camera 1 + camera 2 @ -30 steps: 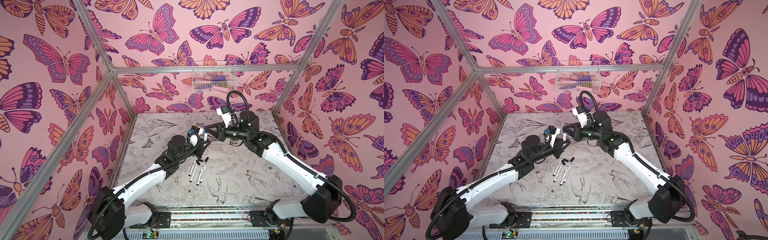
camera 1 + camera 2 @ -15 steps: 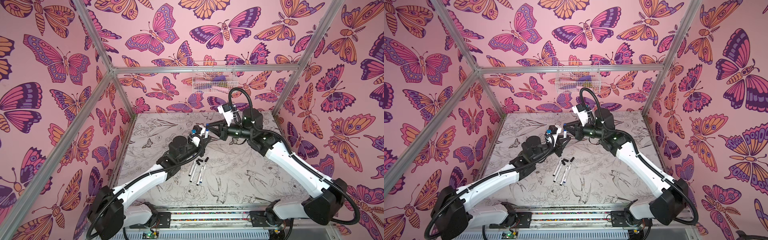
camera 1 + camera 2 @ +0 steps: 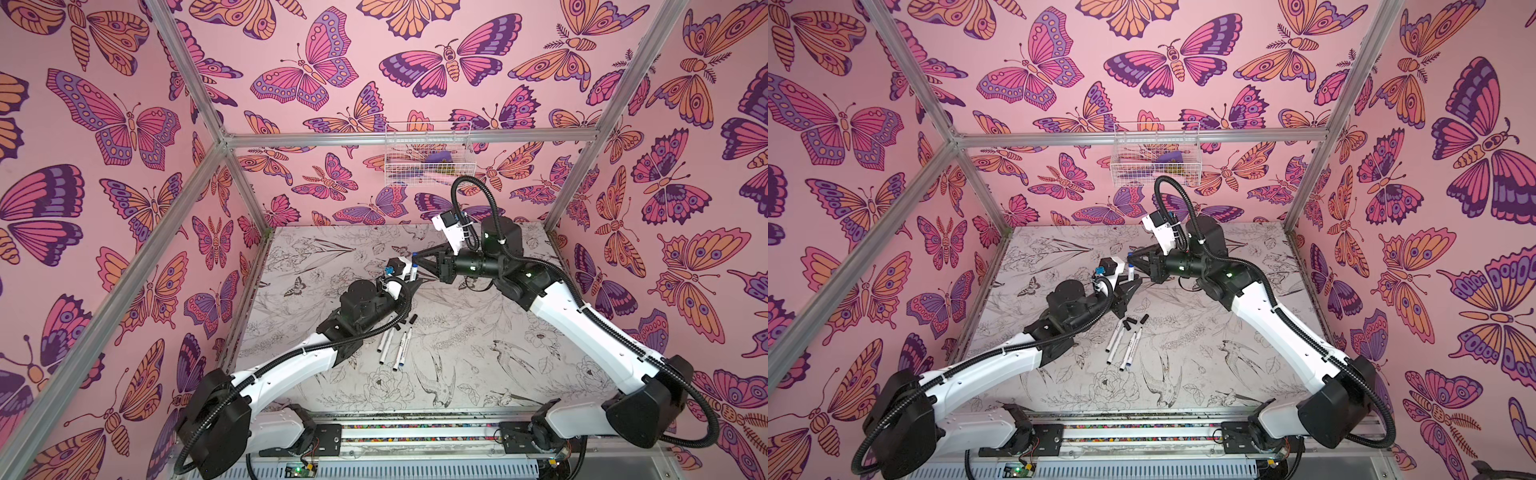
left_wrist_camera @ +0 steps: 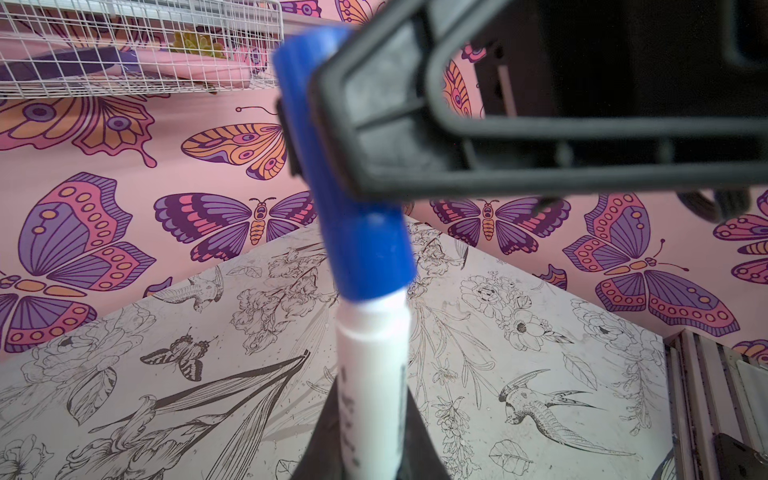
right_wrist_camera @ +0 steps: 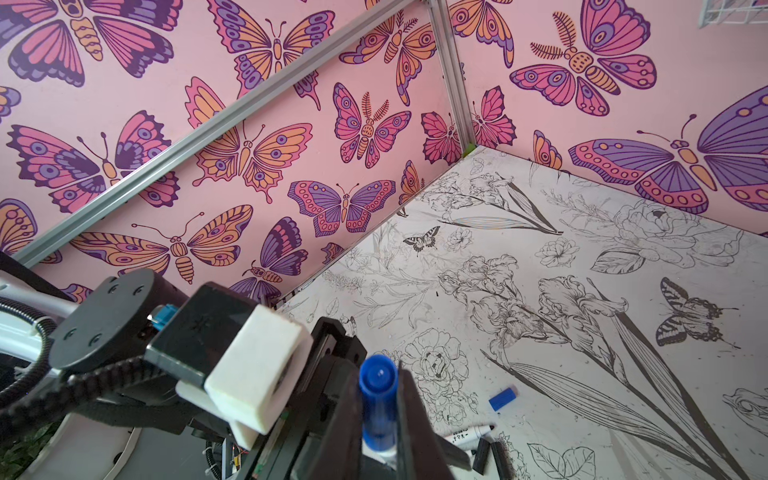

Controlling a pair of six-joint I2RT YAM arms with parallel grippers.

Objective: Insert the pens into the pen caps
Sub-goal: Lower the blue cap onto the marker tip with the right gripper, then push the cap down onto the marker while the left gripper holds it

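**Two robot hands meet on a single marker pen**

Just above centre in both top views, over the flower-printed bench (image 3: 478,345), the left hand (image 3: 411,281) pinches the white barrel of a marker pen (image 3: 413,272). It holds the pen clear of the surface with its capped end raised. The right hand (image 3: 417,261) reaches in from the right of the frame, pressed together on the blue cap (image 3: 414,254) at that upper end.

The left wrist view shows the blue cap (image 4: 365,241) covering the pen's tip. Its rim meets the white barrel (image 4: 372,374), and one dark finger (image 4: 374,124) of the right hand lies flat against its side. Whether the cap is pushed fully home cannot be told. In the right wrist view the cap's closed end (image 5: 378,376) faces the camera, squeezed between that hand's two fingers (image 5: 409,419).

Below the two hands, just under centre in both top views, four more pens (image 3: 400,351) lie uncapped and nearly parallel on the bench. Their dark tips point toward the upper right. A few short black caps (image 3: 411,319) rest just beside those tips. The right wrist view also shows a second blue cap (image 5: 503,398) lying on its side on the bench near them. A white wire basket (image 3: 428,166) hangs on the butterfly-papered back wall in the upper middle of the frame.
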